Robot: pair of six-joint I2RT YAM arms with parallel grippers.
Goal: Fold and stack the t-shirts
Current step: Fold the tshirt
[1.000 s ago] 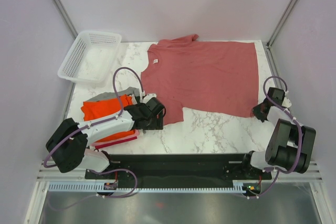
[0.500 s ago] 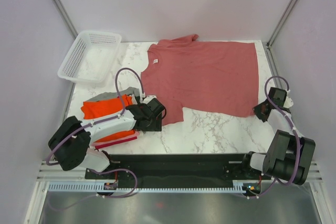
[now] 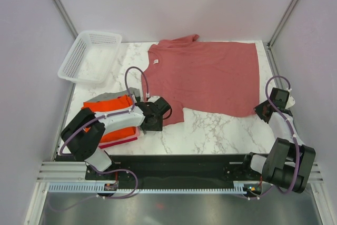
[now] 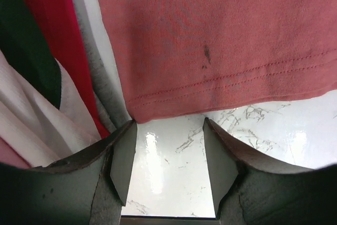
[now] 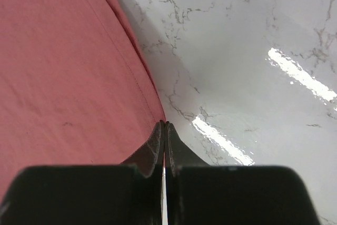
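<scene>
A plain pinkish-red t-shirt (image 3: 205,77) lies spread flat on the marble table. My left gripper (image 3: 158,113) is low at its near left corner. In the left wrist view that gripper (image 4: 168,124) is open, its fingertips (image 4: 129,126) just short of the t-shirt's hem (image 4: 221,85), with bare marble between the jaws. My right gripper (image 3: 261,110) is at the near right corner. In the right wrist view it (image 5: 164,125) is shut, and the t-shirt's corner (image 5: 79,77) runs right into its tips. Folded t-shirts (image 3: 108,114) in orange-red, grey and white are stacked beside the left arm.
A white mesh basket (image 3: 89,55) stands at the far left corner. The folded stack (image 4: 37,77) lies close against the left gripper's left finger. Bare marble (image 3: 216,130) lies between the shirt's near hem and the black base rail (image 3: 174,164).
The left arm has lowered its gripper a little at the shirt's near left corner and its jaws have narrowed. The right gripper has closed at the near right corner, its arm shifting a little.
</scene>
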